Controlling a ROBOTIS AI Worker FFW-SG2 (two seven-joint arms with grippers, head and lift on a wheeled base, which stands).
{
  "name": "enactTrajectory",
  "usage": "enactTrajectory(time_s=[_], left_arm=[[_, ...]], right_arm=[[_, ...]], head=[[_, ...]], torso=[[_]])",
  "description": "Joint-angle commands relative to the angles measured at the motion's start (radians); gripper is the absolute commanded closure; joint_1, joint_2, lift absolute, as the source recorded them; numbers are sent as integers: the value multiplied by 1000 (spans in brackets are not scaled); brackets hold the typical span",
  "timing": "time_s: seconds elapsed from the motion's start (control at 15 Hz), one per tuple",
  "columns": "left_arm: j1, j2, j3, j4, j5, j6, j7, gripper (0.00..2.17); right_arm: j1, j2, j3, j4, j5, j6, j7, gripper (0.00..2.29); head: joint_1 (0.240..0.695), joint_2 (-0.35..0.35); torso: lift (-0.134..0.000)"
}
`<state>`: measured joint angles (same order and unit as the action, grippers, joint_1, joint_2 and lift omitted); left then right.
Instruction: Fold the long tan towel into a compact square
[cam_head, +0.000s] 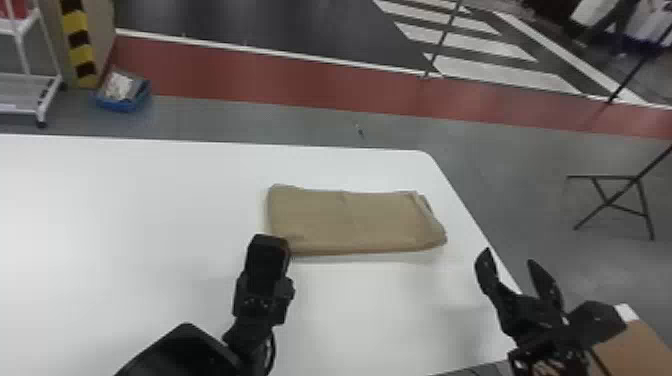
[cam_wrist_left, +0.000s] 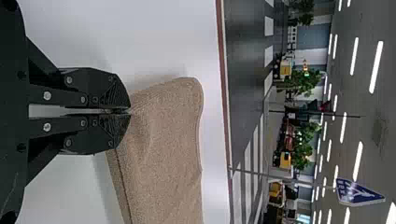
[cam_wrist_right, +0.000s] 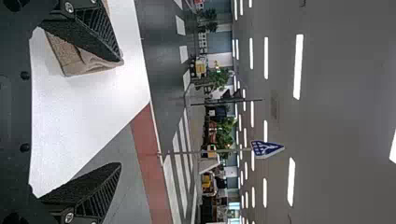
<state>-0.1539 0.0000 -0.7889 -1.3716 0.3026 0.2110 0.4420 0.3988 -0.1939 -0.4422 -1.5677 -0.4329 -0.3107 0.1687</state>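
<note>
The tan towel (cam_head: 350, 220) lies flat in a folded, layered rectangle near the table's far right corner, its long side running left to right. At its near left corner is my left gripper (cam_head: 270, 242). In the left wrist view, the left gripper (cam_wrist_left: 130, 111) is shut, its tips against the edge of the towel (cam_wrist_left: 163, 140); whether cloth is pinched there I cannot tell. My right gripper (cam_head: 508, 255) stands open by the table's right edge, apart from the towel. In the right wrist view, the towel (cam_wrist_right: 70, 58) shows behind one finger of the open right gripper (cam_wrist_right: 120, 112).
The white table (cam_head: 125, 210) extends left and toward me. A brown cardboard box (cam_head: 635, 350) is beside the right arm, near the bottom right. Beyond the table are a blue bin (cam_head: 122, 102), a white cart (cam_head: 30, 92) and a folding chair frame (cam_head: 612, 200).
</note>
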Motion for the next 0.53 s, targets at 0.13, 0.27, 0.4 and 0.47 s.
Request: enactTrajectory(time_s=[0.13, 0.27, 0.4, 0.47], left_arm=[[8, -3, 27, -34, 0, 25, -3, 1355], [17, -3, 51, -55, -3, 37, -6, 1355], [33, 8, 82, -81, -8, 40, -8, 1355], [42, 20, 97, -90, -8, 55, -8, 1355]], right_arm=[[0, 2, 2, 0, -1, -18, 0, 90], [0, 2, 7, 0, -1, -18, 0, 90], [-2, 2, 11, 0, -1, -21, 0, 93], [-5, 2, 11, 0, 0, -18, 0, 93]], head=[[695, -350], [695, -350], [695, -350], [695, -350]], torso=[[-124], [-124], [-124], [-124]])
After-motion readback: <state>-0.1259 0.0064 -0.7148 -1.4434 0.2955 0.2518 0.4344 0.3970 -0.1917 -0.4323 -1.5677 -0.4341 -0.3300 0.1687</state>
